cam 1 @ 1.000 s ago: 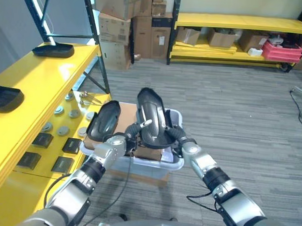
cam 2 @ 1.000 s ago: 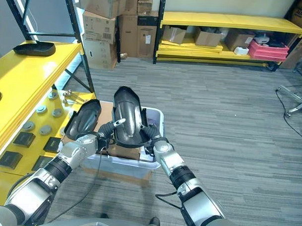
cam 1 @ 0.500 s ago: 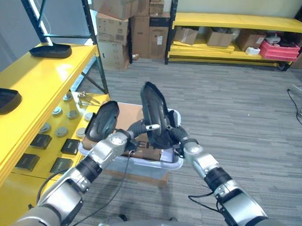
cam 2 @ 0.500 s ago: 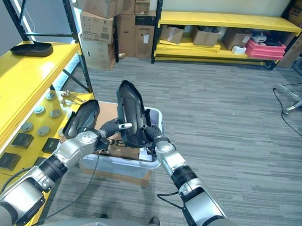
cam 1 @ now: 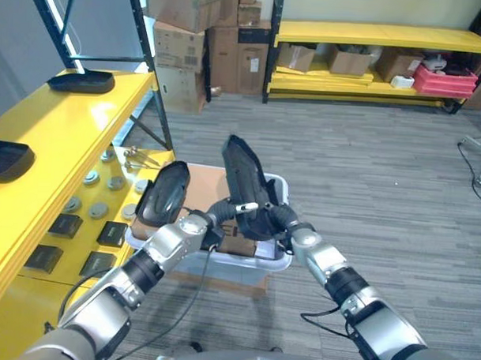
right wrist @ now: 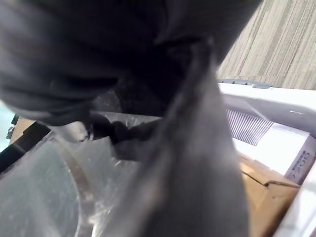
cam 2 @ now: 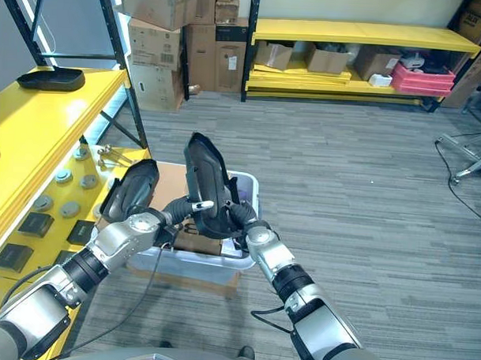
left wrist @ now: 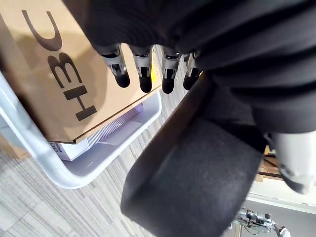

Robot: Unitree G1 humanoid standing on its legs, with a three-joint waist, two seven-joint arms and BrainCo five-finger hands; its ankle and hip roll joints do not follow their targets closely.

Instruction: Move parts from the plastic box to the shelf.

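Note:
A long black moulded part (cam 1: 244, 184) stands nearly upright over the clear plastic box (cam 1: 273, 262). My right hand (cam 1: 289, 225) grips its lower end from the right, fingers curled behind it. My left hand (cam 1: 193, 226) reaches in from the left. Its fingers (left wrist: 143, 74) are straight over the brown cardboard (left wrist: 59, 84), and its thumb is held clear in front of the part (left wrist: 197, 173). A second black part (cam 1: 162, 195) lies on the cardboard at the box's left side. The yellow shelf (cam 1: 68, 138) runs along my left with two black parts (cam 1: 82, 81) (cam 1: 6, 157) on top.
The lower yellow shelf level (cam 1: 31, 299) holds round discs (cam 1: 94, 175) and flat black squares (cam 1: 114, 232). Stacked cardboard boxes (cam 1: 182, 48) stand behind the shelf post. A yellow rack (cam 1: 372, 42) with boxes lines the far wall, across open grey floor (cam 1: 383, 177).
The long black part has turned more edge-on and leans a little left. My left hand has shifted right, closer under it. The camera view has shifted slightly.

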